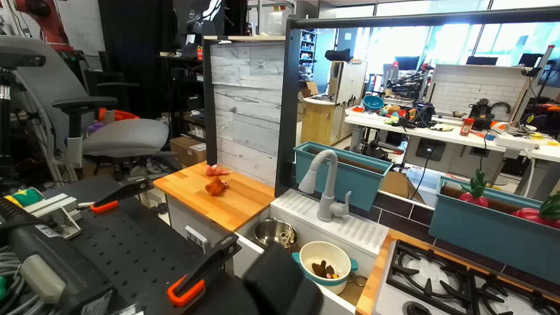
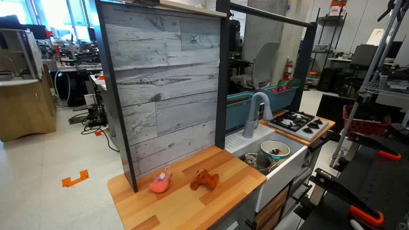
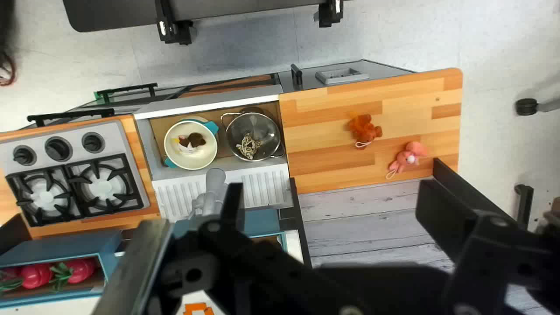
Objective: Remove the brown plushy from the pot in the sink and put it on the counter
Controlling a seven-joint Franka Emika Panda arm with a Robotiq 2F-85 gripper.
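Fingers (image 3: 446, 221): one pair, standing far apart in my wrist view, the gap between them vacant, nothing held. Brown plushy (image 3: 197, 139): one, dark, lumpy, lying inside the pot (image 3: 199, 161); I place it well apart from the fingers, higher in the wrist view and to the left of their gap; both exterior views also show it there. Pot: round, cream inside, pale outside with a teal band, teal handles, set in the sink (image 3: 210, 103); also contains, against the plushy, a white and reddish-brown item (image 3: 186, 143) with a yellow part, too small for me to identify. Steel pan (image 3: 264, 127): deep, wire-handled, just beside the pot in the same sink, between it and the counter (image 3: 323, 151); contents, a pale tangled item (image 3: 248, 147). Planter (image 1: 481, 236), teal: holds pink-red radishes (image 1: 474, 200) with green leaves. Second planter (image 1: 358, 183), teal: behind the grey faucet (image 1: 330, 181) in an exterior view, brown inside. Counter: orange-brown wood; bears an orange-brown plush figure (image 3: 365, 127) and a pink plush figure (image 3: 407, 158), near each other but apart, which I can confirm in both exterior views.
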